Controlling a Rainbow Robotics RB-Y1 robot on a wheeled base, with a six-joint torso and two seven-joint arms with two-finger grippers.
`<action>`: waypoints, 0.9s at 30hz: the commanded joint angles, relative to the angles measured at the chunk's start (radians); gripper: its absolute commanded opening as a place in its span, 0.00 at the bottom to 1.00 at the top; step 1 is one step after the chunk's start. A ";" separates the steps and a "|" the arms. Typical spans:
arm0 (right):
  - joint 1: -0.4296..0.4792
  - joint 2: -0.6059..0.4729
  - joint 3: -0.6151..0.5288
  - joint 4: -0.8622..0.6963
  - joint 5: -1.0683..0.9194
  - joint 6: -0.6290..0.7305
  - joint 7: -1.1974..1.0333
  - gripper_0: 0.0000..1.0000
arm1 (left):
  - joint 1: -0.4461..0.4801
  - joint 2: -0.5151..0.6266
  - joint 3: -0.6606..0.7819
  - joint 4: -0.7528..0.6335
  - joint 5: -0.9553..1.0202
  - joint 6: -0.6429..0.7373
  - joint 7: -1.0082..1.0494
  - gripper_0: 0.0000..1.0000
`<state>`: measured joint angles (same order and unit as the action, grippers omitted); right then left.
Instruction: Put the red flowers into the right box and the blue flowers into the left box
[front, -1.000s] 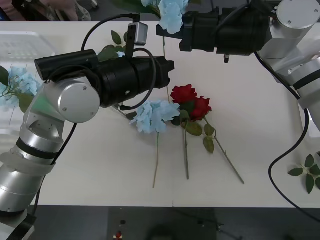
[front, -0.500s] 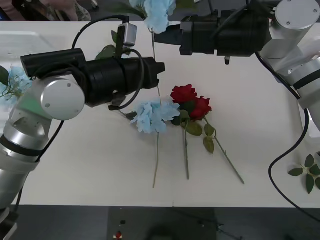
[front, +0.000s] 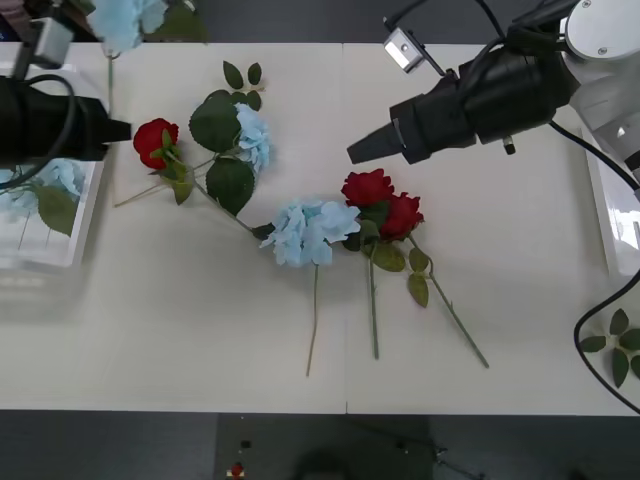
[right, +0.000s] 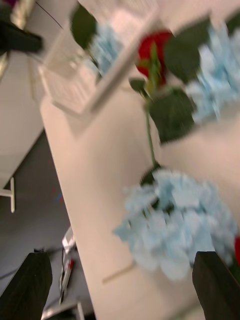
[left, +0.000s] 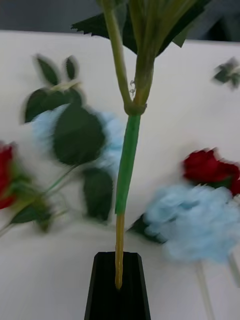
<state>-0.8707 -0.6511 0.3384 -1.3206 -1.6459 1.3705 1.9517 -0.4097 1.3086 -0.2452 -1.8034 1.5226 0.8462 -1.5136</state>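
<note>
Now my left gripper (left: 119, 287) is clenched tight on the thin stem of a blue flower (front: 122, 17), some way up from its bottom end. The stem lies almost level across my fingers (left: 102, 292), and the fluffy blue head is out toward the table's far edge. The left box (front: 52, 250) sits just under and beside my left arm, with blue flowers already inside. I think the job now is to drop this one in too. I should keep my hold tight, turn the stem so it lies along the box's long side, and let go only when the head is over the box.

My right gripper (front: 358, 152) has its fingers (right: 34, 287) spread apart and grasps nothing. It floats above another blue flower (right: 177, 222) lying on the table (front: 200, 330), stem pointing back toward me.
</note>
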 joint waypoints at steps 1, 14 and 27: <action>-0.051 -0.153 0.160 -0.203 0.109 0.018 -0.292 0.82 | 0.086 0.139 0.109 0.099 -0.070 0.139 -0.172 0.00; -0.047 -0.292 0.488 -0.417 0.569 -0.080 -0.570 0.82 | 0.235 0.136 0.132 0.478 -0.570 0.080 -0.309 0.00; -0.047 -0.248 0.660 -0.270 0.729 -0.223 -0.583 0.81 | 0.206 0.021 0.129 0.507 -0.682 0.074 -0.312 0.29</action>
<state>-0.8795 -0.9051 1.0025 -1.5832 -0.9258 1.1532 1.4009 -0.1717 1.3075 -0.1322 -1.2914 0.8646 0.9257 -1.7917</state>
